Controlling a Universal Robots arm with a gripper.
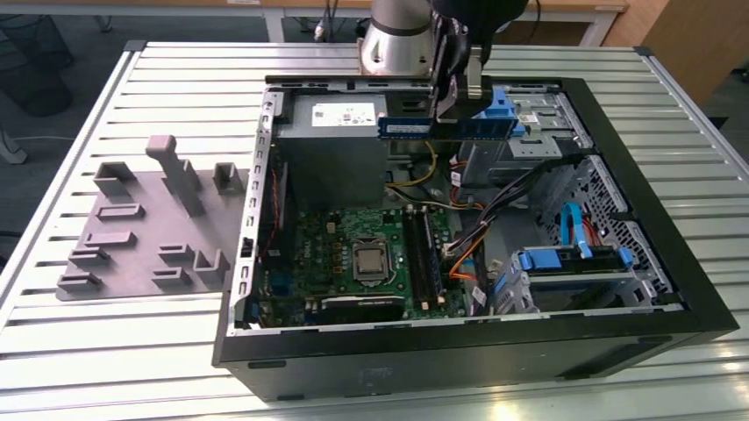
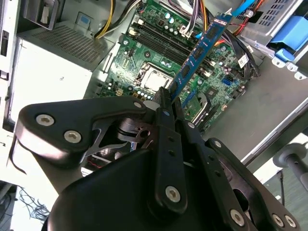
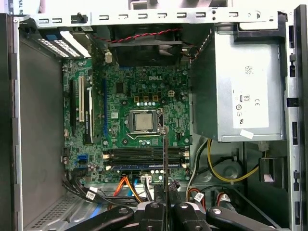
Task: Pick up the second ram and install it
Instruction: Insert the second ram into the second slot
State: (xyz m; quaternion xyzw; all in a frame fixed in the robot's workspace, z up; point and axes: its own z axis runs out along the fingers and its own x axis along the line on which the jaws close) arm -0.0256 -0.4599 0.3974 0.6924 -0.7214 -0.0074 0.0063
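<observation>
My gripper (image 1: 457,116) hangs above the back of the open computer case (image 1: 655,289), shut on the second ram (image 1: 451,128). This is a thin blue stick with a white label, held level and high over the power supply and drive bay. In the second wrist view the second ram (image 2: 199,50) juts out from between the fingertips (image 2: 166,96) over the motherboard. In the first wrist view the second ram (image 3: 165,144) shows edge-on as a thin line across the dark memory slots (image 3: 144,155). On the board those memory slots (image 1: 424,250) lie well below the stick.
The grey power supply (image 1: 333,145) stands under the gripper, towards the exterior view's left. A processor socket (image 1: 370,260) sits beside the slots. Cable bundles (image 1: 492,210) and a blue-latched drive cage (image 1: 580,263) crowd the case's other side. A grey fixture plate (image 1: 140,237) lies outside the case.
</observation>
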